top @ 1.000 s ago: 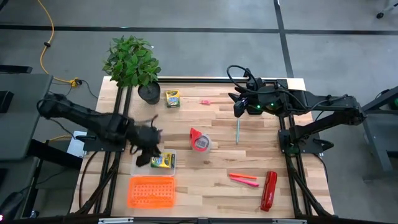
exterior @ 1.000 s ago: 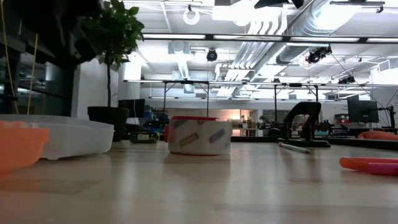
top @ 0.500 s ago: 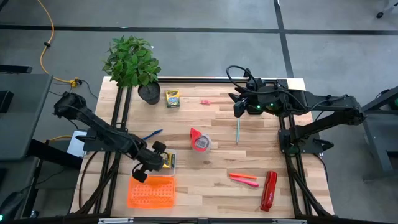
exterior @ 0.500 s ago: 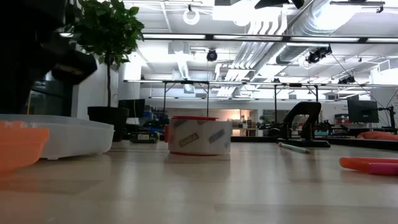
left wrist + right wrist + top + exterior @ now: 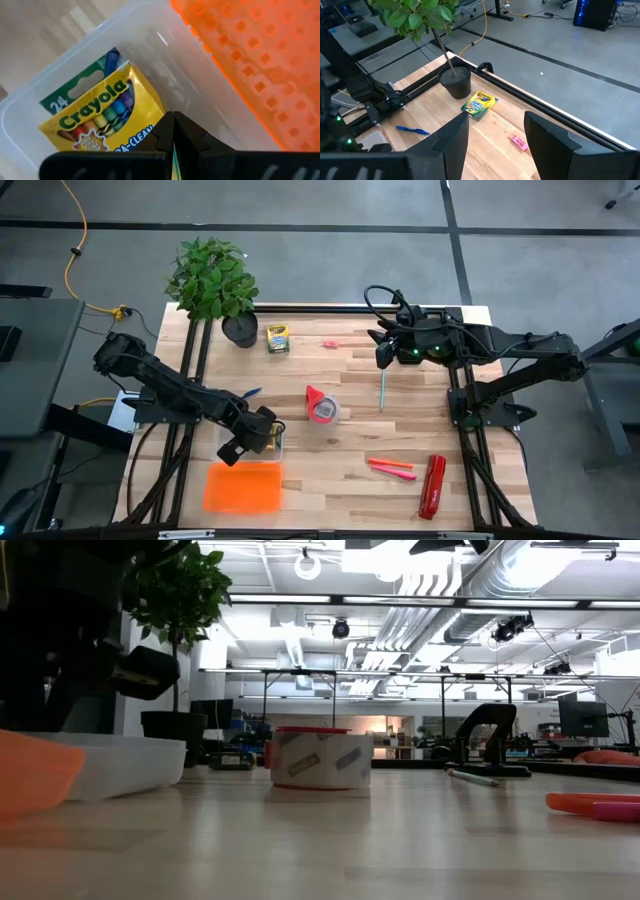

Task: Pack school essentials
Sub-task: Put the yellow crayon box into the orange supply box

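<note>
My left gripper (image 5: pixel 240 448) (image 5: pixel 173 131) is shut and hangs low inside the clear container (image 5: pixel 272 450) (image 5: pixel 110 762). Its tips stand just over the yellow crayon box (image 5: pixel 102 117) (image 5: pixel 263 439) lying flat in there. The second crayon box (image 5: pixel 277 337) (image 5: pixel 480 104) lies near the plant pot. The blue pen (image 5: pixel 248 393), the pink piece (image 5: pixel 330 343), the teal pencil (image 5: pixel 381 390) and the pink-red markers (image 5: pixel 392 468) all lie flat on the table. My right gripper (image 5: pixel 383 352) (image 5: pixel 495 145) waits open above the table's far right part. My left gripper points slanting down toward the table's near edge, its shut fingertips (image 5: pixel 165 135) over the crayon box's end (image 5: pixel 145 135). The fingers themselves hide the spot, so I cannot tell whether they touch the box.
An orange perforated lid (image 5: pixel 243 487) (image 5: pixel 260 60) sits next to the container's near side, tilted in the low view (image 5: pixel 35 775). The red tape roll (image 5: pixel 321 405) (image 5: pixel 320 758) stands mid-table, the red stapler (image 5: pixel 432 485) near right, and the potted plant (image 5: pixel 238 328) far left.
My left gripper swung from the container's far-left side toward the near edge and came down into the container over the crayon box. The orange lid now shows tilted in the low view, and its grid pattern no longer shows from above.
</note>
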